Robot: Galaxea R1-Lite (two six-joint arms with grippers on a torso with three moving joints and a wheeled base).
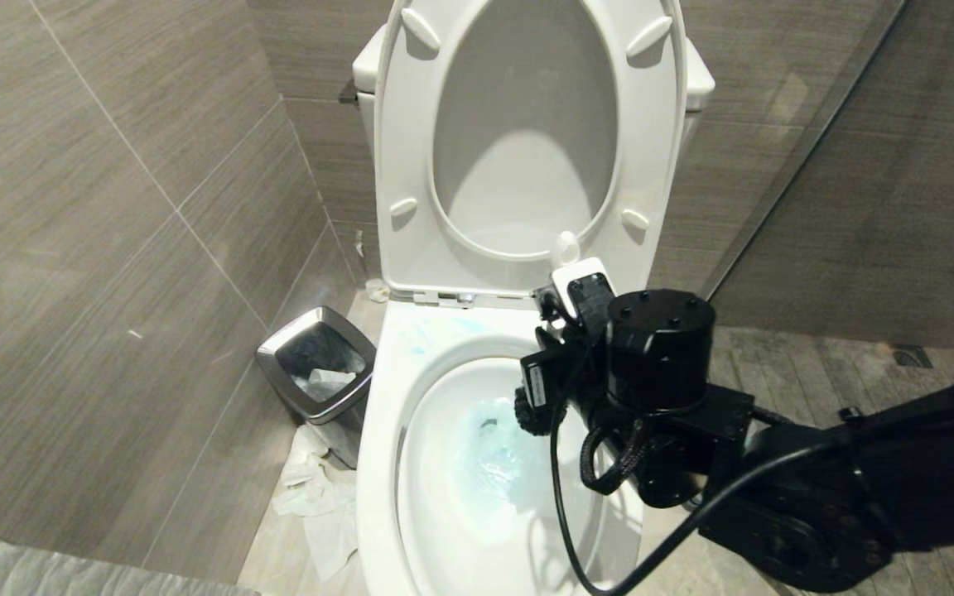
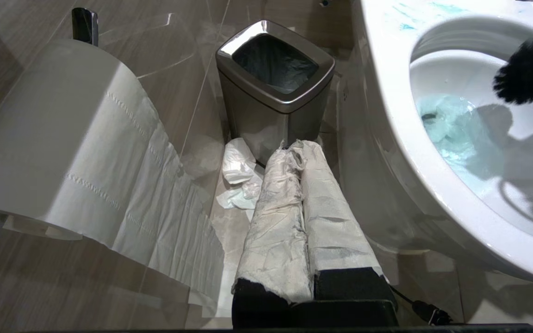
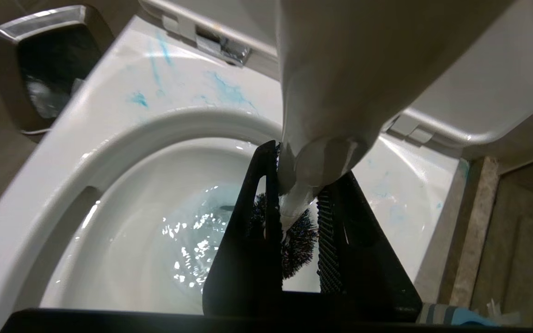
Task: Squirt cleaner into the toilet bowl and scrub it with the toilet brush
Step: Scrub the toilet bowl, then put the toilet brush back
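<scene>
Black right gripper [image 3: 294, 222] clamping smooth white toilet brush [image 3: 331, 92], glossy oval toilet bowl [image 1: 386, 397]

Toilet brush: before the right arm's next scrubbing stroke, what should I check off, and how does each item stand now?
1. Right gripper shut on the brush handle: ok.
2. Brush head inside the bowl, above the water: ok.
3. Seat raised clear of the bowl: ok.
4. Cleaner tinting the water blue: ok.
5. Cleaner smears left on the back rim: not ok.
6. Bristles touching the ceramic: cannot tell.
7. Left gripper shut, parked beside the bin, clear of the bowl: ok.
</scene>
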